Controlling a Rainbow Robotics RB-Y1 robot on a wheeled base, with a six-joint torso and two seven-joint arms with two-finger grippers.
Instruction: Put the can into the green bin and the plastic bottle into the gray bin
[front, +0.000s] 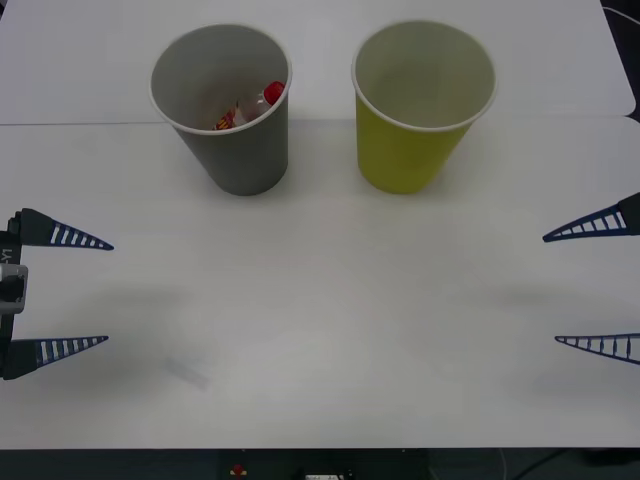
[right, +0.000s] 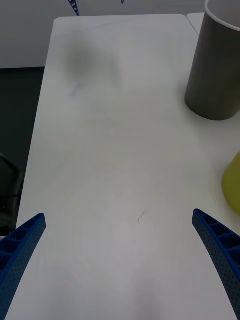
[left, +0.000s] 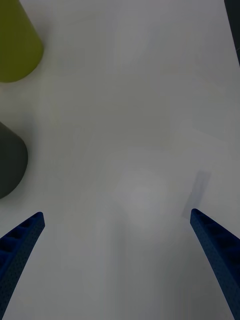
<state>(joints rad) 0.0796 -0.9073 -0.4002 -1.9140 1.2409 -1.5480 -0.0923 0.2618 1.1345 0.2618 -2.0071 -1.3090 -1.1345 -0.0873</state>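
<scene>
Two bins upright side by side at the far part of the white table (front: 320, 330): the gray bin (front: 235, 150) toward the robot's left, the green bin (front: 405, 150) toward its right, close but apart. Inside the gray bin, the plastic bottle (front: 255, 105), lying tilted against the inner wall (red cap uppermost, a bit of the fruit label visible below it). Inside the green bin, pale wall and nothing discernible.

Left gripper (front: 108, 292) at the table's left edge, fingers spread wide, empty. Right gripper (front: 550, 290) at the right edge, likewise spread wide and empty. Both well apart from the bins.
</scene>
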